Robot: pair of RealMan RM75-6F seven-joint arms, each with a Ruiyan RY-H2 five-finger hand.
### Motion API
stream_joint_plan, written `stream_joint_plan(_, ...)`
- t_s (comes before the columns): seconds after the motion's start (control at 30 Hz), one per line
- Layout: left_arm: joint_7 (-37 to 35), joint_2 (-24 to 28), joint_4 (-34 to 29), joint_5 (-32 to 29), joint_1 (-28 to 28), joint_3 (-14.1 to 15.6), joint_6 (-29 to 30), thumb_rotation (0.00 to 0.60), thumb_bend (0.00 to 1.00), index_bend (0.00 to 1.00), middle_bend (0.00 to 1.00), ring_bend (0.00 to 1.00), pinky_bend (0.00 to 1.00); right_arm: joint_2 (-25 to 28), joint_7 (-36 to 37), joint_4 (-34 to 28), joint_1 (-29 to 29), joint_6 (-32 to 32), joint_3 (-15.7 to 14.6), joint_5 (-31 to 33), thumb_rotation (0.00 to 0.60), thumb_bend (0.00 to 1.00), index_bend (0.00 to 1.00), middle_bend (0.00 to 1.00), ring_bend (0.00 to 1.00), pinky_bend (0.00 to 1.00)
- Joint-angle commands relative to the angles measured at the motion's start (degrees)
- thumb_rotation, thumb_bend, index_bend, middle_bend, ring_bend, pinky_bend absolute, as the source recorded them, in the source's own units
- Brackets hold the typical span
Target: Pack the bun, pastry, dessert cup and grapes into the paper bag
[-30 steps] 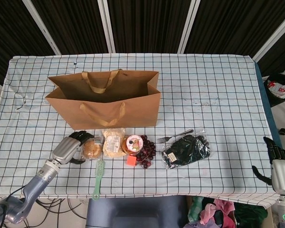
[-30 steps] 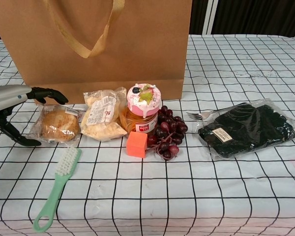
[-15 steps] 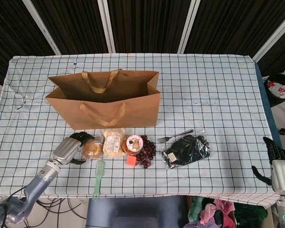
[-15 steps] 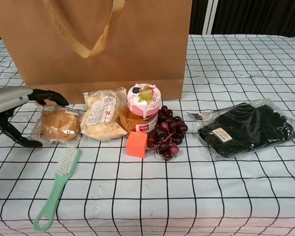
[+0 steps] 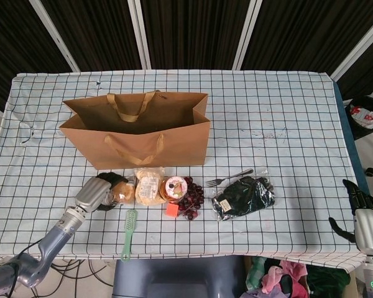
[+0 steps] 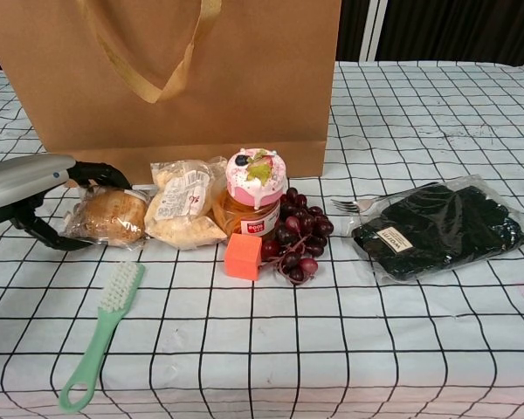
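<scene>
The wrapped bun [image 6: 112, 216] [image 5: 123, 194] lies at the left end of the row, in front of the open brown paper bag [image 5: 137, 133] [image 6: 183, 78]. My left hand [image 5: 99, 194] [image 6: 35, 188] grips it, fingers over its top and thumb under its near side, and the bun is tilted up. To its right sit the wrapped pastry [image 6: 183, 214] [image 5: 149, 186], the pink-topped dessert cup [image 6: 253, 196] [image 5: 175, 187] and the dark red grapes [image 6: 297, 240] [image 5: 191, 198]. My right hand [image 5: 360, 211] hangs open off the table's right edge, holding nothing.
An orange cube [image 6: 243, 256] stands just in front of the cup and grapes. A green brush [image 6: 100, 336] lies near the front edge below the bun. A fork [image 6: 354, 205] and a black packet [image 6: 441, 227] lie to the right of the grapes.
My left hand has moved right and closed around the bun, which has shifted toward the pastry and tipped up. The right hand has not moved.
</scene>
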Motion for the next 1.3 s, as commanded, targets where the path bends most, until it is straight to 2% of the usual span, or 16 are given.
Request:
stream_joint_plan(0.03,-0.81,-1.0,1.48,0.44,-0.06,-0.38,1.13,0.6,0.36,0.3,0.34,0.24,0.31,0.02,0.01,0.01,0.01,-0.08,-0.07,-0.03,0.6,0.2,0.03,0.1,0.19,0.23)
stream_joint_plan(0.2,-2.17,-2.29,3.65,1.69,0.43,-0.87,4.62,0.6,0.38,0.31,0.35,0.26,0.33,0.09,0.09,0.04,0.04,-0.09,-0.18,-0.23,0.6,0.2,0.04,0.1,0.19,0.23)
stream_joint_plan(0.4,-3.64,-1.46,2.74,3.88,1.44,-0.7,9.42,0.6,0.38,0.31,0.35,0.26,0.33,0.18,0.27,0.02,0.02,0.02,-0.18,-0.29,0.6,0.2,0.04,0.1,0.19,0.23)
stream_joint_plan(0.67,-3.46,3.08,-3.99,9.14,4.31,0.84,19.0,0.6,0.38,0.31,0.35,0.26,0.33,0.27,0.28,-0.14,-0.05,0.19,-0.15,-0.25,0.6,0.2,0.04,0.1,0.19,0.23)
stream_joint_plan(0.83,-1.32,6.24,-9.54,14.49,5.29,1.1,25.88,0.6,0.37,0.33,0.35,0.26,0.33,0.21,0.0,-0.25,-0.01,0.07,-0.24,-0.29,0.6,0.2,0.04,0.1,0.19,0.23)
stream_joint_plan(0.93,1.66,7.57,-12.33,17.18,5.07,-0.26,29.13,0.6,0.37,0.33,0.35,0.26,0.33,0.27,-0.09,-0.45,-0.06,0.11,-0.24,-0.23,0.6,0.2,0.04,0.1,0.19,0.23)
stream_joint_plan(1.07,4.0,9.11,-15.67,17.75,3.4,-2.85,29.09,0.6,0.37,0.33,0.35,0.26,0.33,0.31,-0.07,-0.58,-0.16,0.32,-0.16,-0.14,0.6,0.2,0.04,0.1,0.19,0.23)
stream_joint_plan(1.2,7.2,11.64,-21.47,17.96,-0.1,-7.7,27.62,0.6,0.37,0.33,0.35,0.26,0.33,0.22,-0.15,-0.5,-0.12,0.07,-0.08,0.22,0.6,0.2,0.04,0.1,0.19,0.23)
stream_joint_plan(1.3,8.96,12.16,-23.35,17.19,-2.37,-11.4,26.82,0.6,0.37,0.34,0.35,0.26,0.33,0.11,-0.3,-0.44,-0.05,-0.12,-0.1,0.28,0.6,0.2,0.04,0.1,0.19,0.23)
